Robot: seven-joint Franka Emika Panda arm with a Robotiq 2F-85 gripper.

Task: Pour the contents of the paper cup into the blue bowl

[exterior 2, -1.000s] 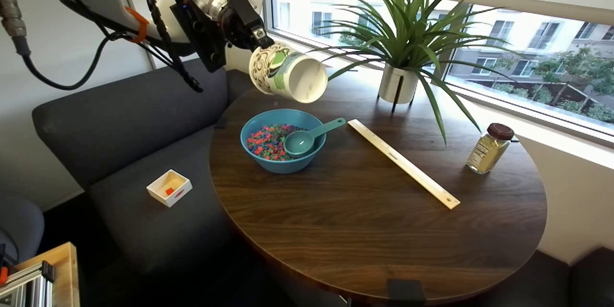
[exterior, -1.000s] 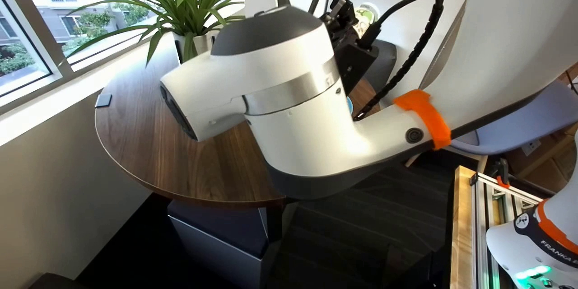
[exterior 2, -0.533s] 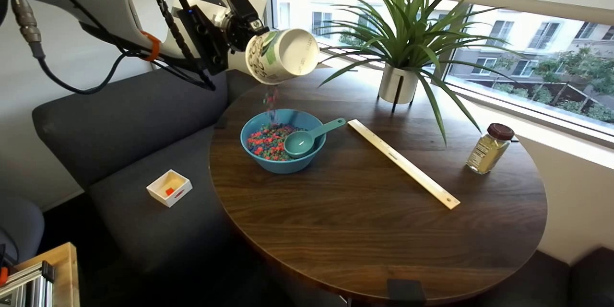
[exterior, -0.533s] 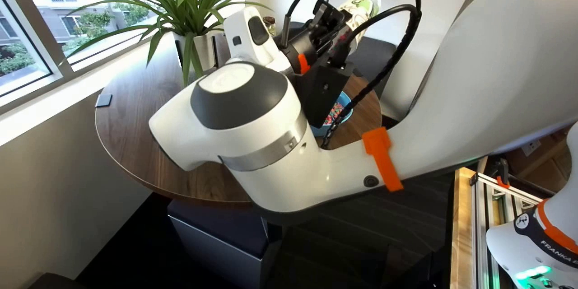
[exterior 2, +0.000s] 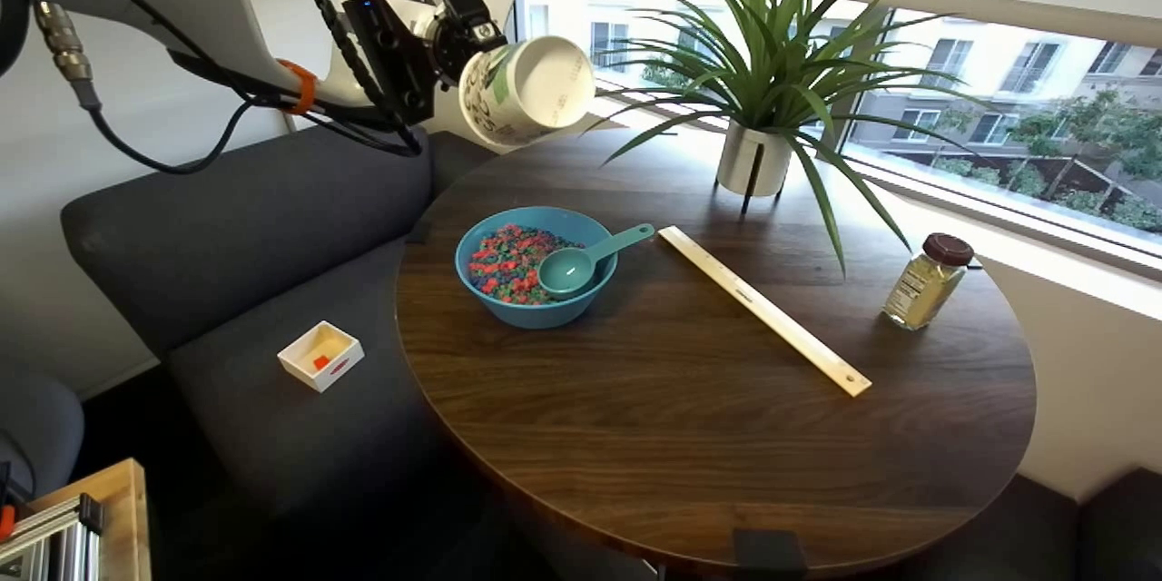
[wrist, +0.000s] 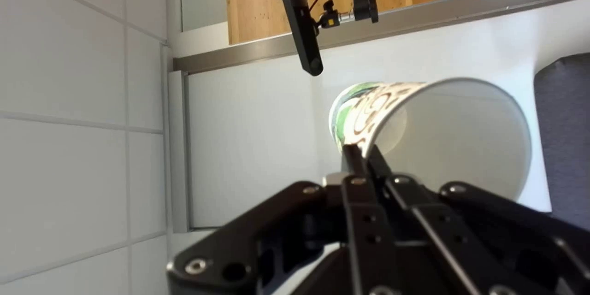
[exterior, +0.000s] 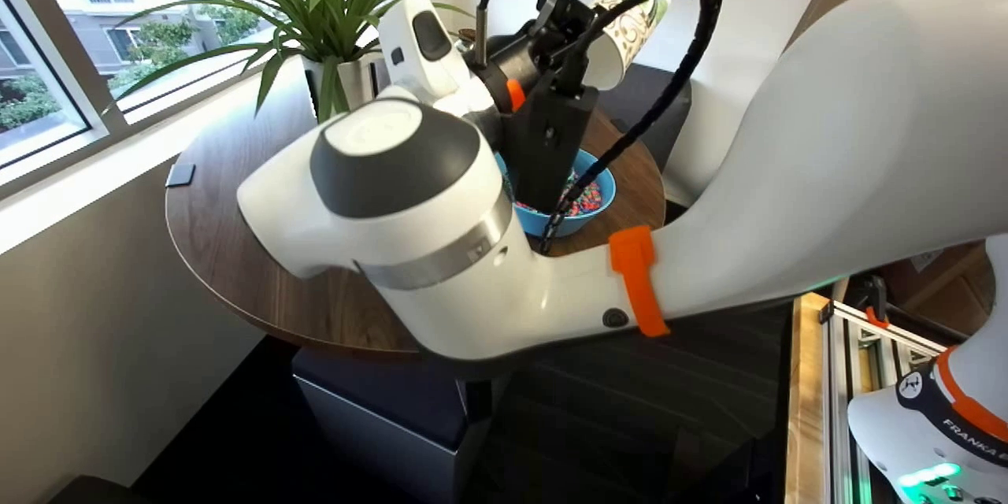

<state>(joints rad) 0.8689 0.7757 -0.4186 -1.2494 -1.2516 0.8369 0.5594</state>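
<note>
My gripper (wrist: 365, 153) is shut on the rim of the paper cup (wrist: 454, 143), with one finger inside the cup and one outside. In both exterior views the cup (exterior 2: 495, 95) (exterior: 626, 31) hangs in the air above the blue bowl (exterior 2: 536, 313), tilted with its base raised and its mouth facing down. In the wrist view its inside looks bare. The bowl stands on the table, also partly seen behind the arm in an exterior view (exterior: 563, 227). It holds red, green and blue bits (exterior 2: 504, 268) and a teal scoop (exterior 2: 570, 270).
A wooden ruler (exterior 2: 763, 309) lies right of the bowl. A spice jar (exterior 2: 924, 286) and a potted plant (exterior 2: 753, 168) stand on the round table (exterior 2: 726, 463). A small white box (exterior 2: 318, 359) sits on the dark bench. A mounted camera (wrist: 302, 27) shows in the wrist view.
The cup has tipped further, base up, and risen slightly. Half a second ago bits fell from it into the bowl; now no falling bits show. The bits in the bowl look a little higher.
</note>
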